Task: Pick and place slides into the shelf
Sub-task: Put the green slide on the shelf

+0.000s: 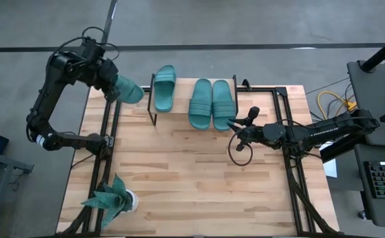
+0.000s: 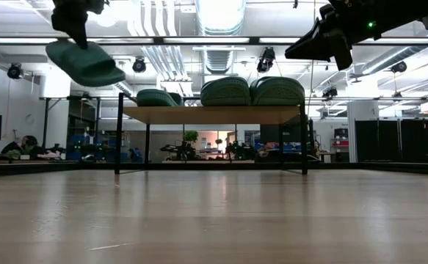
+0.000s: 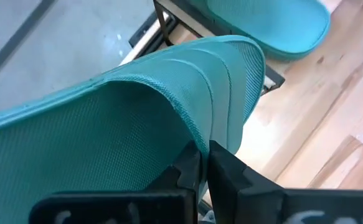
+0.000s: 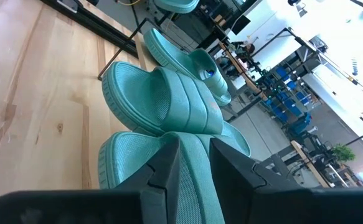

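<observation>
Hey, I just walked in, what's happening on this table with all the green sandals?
The robot is putting slides onto the shelf. Three slides already lie on its wooden top: one at the left end and a pair side by side at the right end. The left gripper holds the fourth slide in the air by its strap, just left of the shelf. The right gripper sits at the near end of the rightmost slide; whether it grips is unclear.

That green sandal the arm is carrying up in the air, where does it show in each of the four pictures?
High view: the carried slide hangs at the table's far left corner, held by the left gripper, left of the shelf.
Low view: upper left, above the shelf.
Left wrist view: fills the picture, fingers pinching its strap.
Right wrist view: cannot tell.
Shared landmark: the shelf's pair of slides.
</observation>
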Robot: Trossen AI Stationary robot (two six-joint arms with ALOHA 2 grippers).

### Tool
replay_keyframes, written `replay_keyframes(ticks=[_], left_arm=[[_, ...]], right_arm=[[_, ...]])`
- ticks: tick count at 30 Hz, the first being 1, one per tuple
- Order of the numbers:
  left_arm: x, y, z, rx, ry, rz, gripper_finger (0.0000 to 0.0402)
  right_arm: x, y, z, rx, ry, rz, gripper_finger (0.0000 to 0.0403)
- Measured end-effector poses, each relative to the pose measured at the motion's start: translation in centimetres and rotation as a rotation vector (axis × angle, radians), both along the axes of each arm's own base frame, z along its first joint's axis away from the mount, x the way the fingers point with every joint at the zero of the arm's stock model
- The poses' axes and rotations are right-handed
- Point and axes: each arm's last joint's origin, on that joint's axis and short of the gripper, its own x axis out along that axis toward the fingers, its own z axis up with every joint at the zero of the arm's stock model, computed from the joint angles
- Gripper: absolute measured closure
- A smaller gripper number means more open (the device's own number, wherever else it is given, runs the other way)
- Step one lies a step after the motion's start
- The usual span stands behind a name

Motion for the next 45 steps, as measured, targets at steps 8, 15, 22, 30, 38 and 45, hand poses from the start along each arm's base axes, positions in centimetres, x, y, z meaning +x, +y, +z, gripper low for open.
replay_keyframes(ticks=[8,15,22,30,38,45], left_arm=[[0.2,-1.1,1.4,0.053,-0.069,-0.085,0.0402],[0.5,-2.4,2.9,0.175,-0.154,-0.163,0.0402],[2.7,-2.7,4.6,0.3,-0.364,-0.345,0.0402],[6.6,-2.7,5.5,0.444,-0.477,-0.554,0.0401],[10.9,-2.7,5.9,0.685,-0.569,-0.755,0.0401],[13.9,-1.8,4.6,0.698,-0.526,-0.821,0.0401]], right_arm=[[0.0,0.0,0.0,-0.001,0.0,0.002,0.0313],[0.0,0.0,0.0,-0.001,0.0,0.001,0.0308],[0.2,0.1,0.9,0.014,-0.095,0.018,0.0309],[0.3,0.4,3.2,0.028,-0.329,0.164,0.0293],[-0.2,-1.5,6.6,-0.006,-0.619,0.095,0.0277],[1.4,-4.4,8.9,0.108,-0.527,0.216,0.0242]])
